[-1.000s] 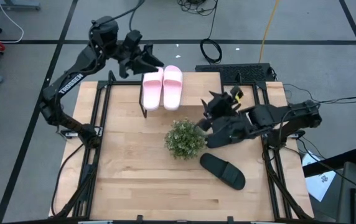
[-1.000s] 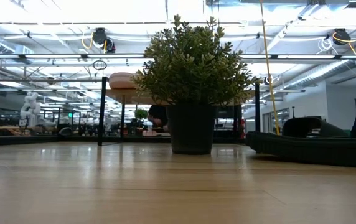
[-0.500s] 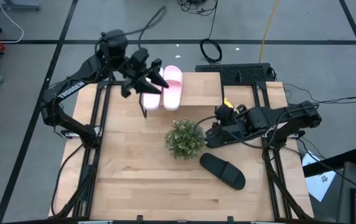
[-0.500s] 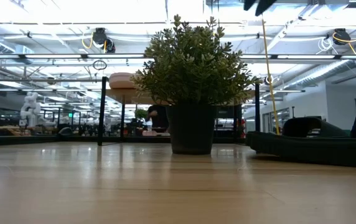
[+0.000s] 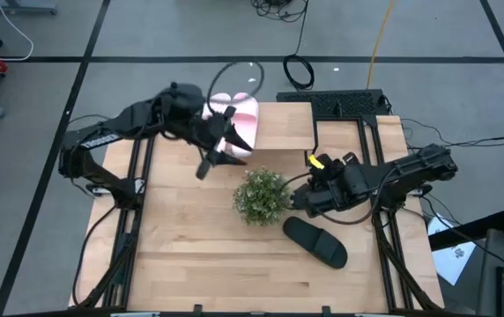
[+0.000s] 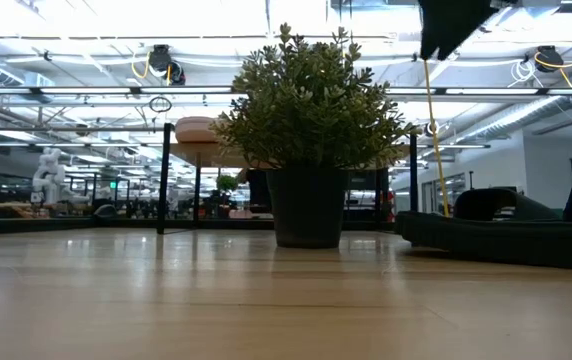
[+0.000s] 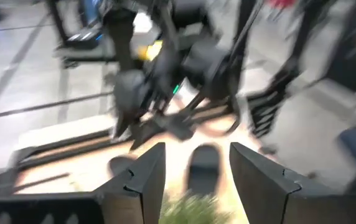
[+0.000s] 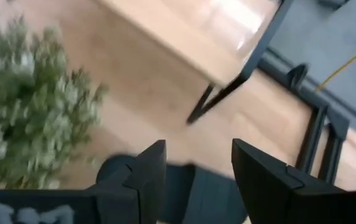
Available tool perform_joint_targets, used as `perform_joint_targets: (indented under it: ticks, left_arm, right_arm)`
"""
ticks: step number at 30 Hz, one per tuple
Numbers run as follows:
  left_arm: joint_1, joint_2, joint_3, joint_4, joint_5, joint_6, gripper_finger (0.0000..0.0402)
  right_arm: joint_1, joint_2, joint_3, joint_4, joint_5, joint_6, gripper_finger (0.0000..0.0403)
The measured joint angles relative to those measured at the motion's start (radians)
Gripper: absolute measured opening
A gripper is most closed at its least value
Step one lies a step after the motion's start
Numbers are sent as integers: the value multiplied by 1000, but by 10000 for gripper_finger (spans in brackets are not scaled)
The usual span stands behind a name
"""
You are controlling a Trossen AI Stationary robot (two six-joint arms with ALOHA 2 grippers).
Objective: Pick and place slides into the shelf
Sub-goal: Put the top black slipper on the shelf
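A pale pink pair of slides (image 5: 245,110) lies on the shelf (image 5: 283,123) at the table's far edge, partly hidden by my left arm. My left gripper (image 5: 233,145) hovers open above the shelf's left part, just near of the pink pair. Two black slides show; they lie flat on the table, right of the green plant (image 5: 261,195). My right gripper (image 5: 298,202) is open right of the plant, above the farther black slide. The low view shows the black slides (image 6: 506,235) at the right.
The potted plant (image 6: 311,130) stands mid-table, close beside my right gripper. The shelf's thin black legs (image 8: 228,93) stand behind it, one at the shelf's left front corner (image 5: 206,163). Bare tabletop (image 5: 199,255) stretches toward the near and left edges. Black frame rails run along both table sides.
My left gripper has swung from beyond the shelf's far left corner toward the table's middle, crossing over the pink pair and ending above the shelf's near edge. My right gripper has moved toward the near edge, past the plant toward the black slides. No slide has moved.
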Motion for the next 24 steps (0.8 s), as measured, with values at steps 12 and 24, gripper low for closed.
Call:
perform_joint_targets:
  ticks: [12,24]
  left_arm:
    - [-220,0,0,-82,-563,179,175]
    - [-313,0,0,-87,-876,267,175]
  right_arm:
    - [9,-146,0,126,218,-77,173]
    - [-9,-294,0,20,-93,12,173]
